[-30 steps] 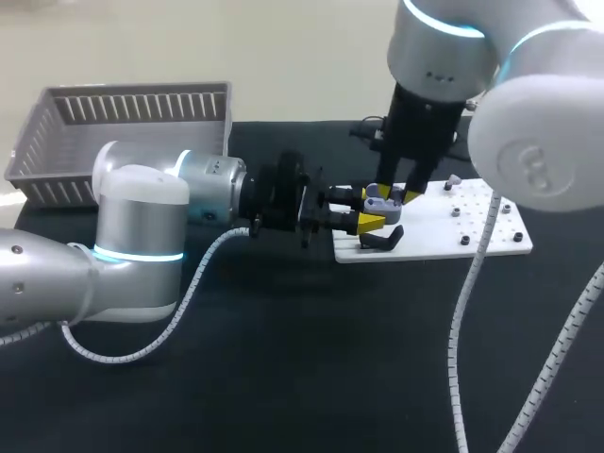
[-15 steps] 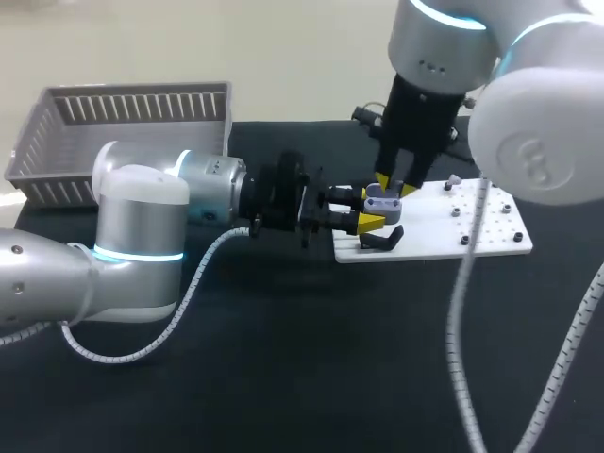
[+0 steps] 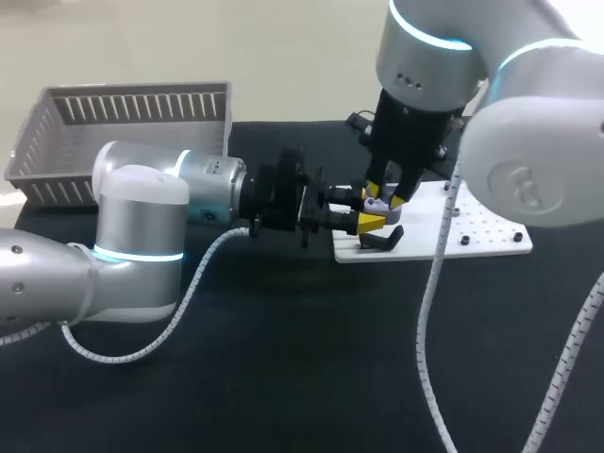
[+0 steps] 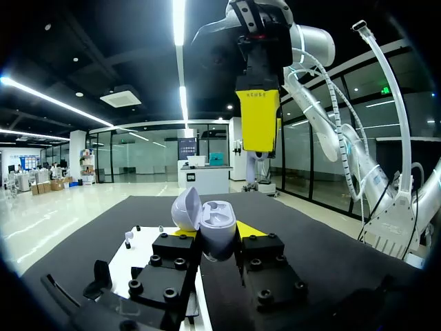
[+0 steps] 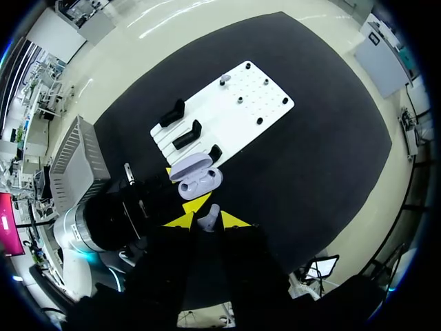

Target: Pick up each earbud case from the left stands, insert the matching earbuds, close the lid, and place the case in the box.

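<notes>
— Two pincers here; which holds what?
— The right pincer [image 5: 207, 222] pinches a pale earbud [image 5: 209, 215] between its yellow tips. Close below, nearly in line with them, the left pincer [image 4: 210, 238] clamps the earbud case [image 4: 219, 224] from both sides. The case is held off the surface, over the left end of the white stand board [image 3: 472, 226].
— And the lid?
— The lid [image 4: 186, 209] is thrown back, with the wells facing up at the right pincer. I'd judge a short descent seats the bud. The basket [image 3: 57, 151] sits at the far left corner.

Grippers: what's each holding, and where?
Left gripper clamps the open case by its lower shell's sides; right gripper pinches an earbud between its tips.
</notes>
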